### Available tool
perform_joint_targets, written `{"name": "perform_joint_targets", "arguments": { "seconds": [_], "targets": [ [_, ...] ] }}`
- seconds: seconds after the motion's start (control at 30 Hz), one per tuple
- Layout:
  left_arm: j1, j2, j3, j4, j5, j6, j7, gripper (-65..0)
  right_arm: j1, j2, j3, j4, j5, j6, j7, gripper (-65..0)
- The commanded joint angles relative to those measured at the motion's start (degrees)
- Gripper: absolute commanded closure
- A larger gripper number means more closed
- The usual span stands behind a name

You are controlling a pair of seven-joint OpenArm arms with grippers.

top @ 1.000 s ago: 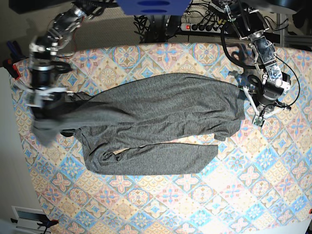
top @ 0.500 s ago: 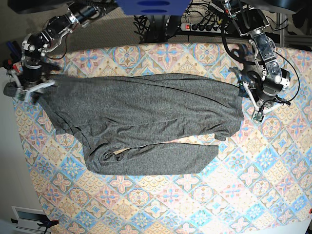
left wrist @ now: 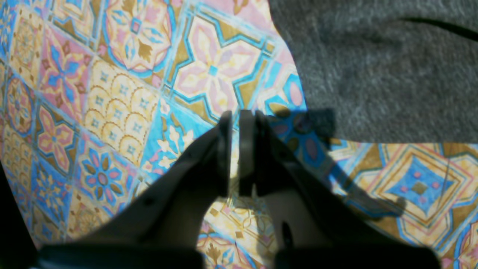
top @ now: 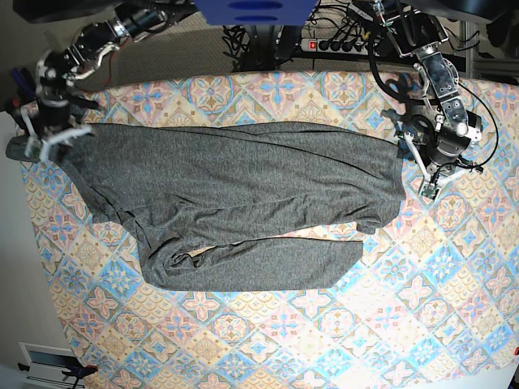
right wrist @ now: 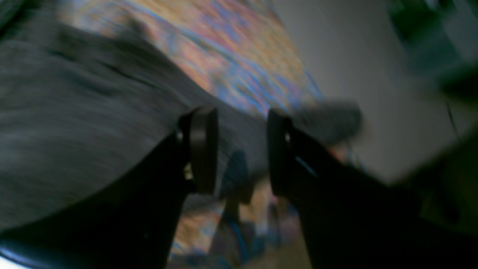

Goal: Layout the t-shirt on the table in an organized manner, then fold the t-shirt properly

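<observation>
Lying across the wide table with its pastel diamond-tile cloth [top: 422,324], the large heathered dark-grey t-shirt [top: 243,203] is stretching from the base view's left edge to just beside the left gripper [left wrist: 235,119], with a lower flap folded under along its near edge. The left gripper is hovering over bare cloth with its jaws pressed together, holding nothing. The right gripper [right wrist: 239,149] is hanging over the shirt's far-left corner, jaws spread apart with nothing between them.
</observation>
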Motion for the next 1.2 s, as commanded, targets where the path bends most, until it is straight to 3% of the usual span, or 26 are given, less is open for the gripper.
{"name": "perform_joint_targets", "arguments": {
  "seconds": [0.0, 0.17, 0.37, 0.57, 0.73, 0.9, 1.17],
  "targets": [
    [-0.6, -0.7, -0.2, 1.1, -0.1, 0.3, -0.7, -2.4, 0.1, 0.5, 0.8, -1.2, 0.7, 0.0, 0.8, -20.8],
    [-0.6, -0.8, -0.2, 1.1, 0.0, 0.3, -0.7, -2.4, 0.1, 0.6, 4.2, -9.5, 0.7, 0.3, 0.8, -20.7],
    [-0.6, -0.7, -0.2, 1.1, 0.0, 0.3, -0.7, -2.4, 0.1, 0.6, 4.0, -10.4, 4.8, 0.3, 2.9, -20.7],
    [-0.6, -0.6, -0.1, 1.1, 0.0, 0.3, -0.7, -2.4, 0.2, 0.7, 4.0, -11.0, 4.9, 0.3, 4.5, -20.7],
    [-0.6, -0.5, -0.1, 1.1, 0.0, 0.3, -0.7, -2.4, 0.2, 5.7, 4.0, -13.5, 5.0, 0.3, 4.5, -20.7],
    [-0.6, -0.5, -0.1, 1.1, 0.0, 0.3, -0.7, -2.4, 0.8, 6.1, 3.8, -20.5, 5.0, 0.3, 4.5, -20.6],
    [-0.6, -0.5, 0.1, 1.1, 0.0, 0.3, -0.7, -2.4, 1.6, 6.1, 1.4, -20.4, 5.1, 0.3, 4.5, -20.6]
  ]
}}
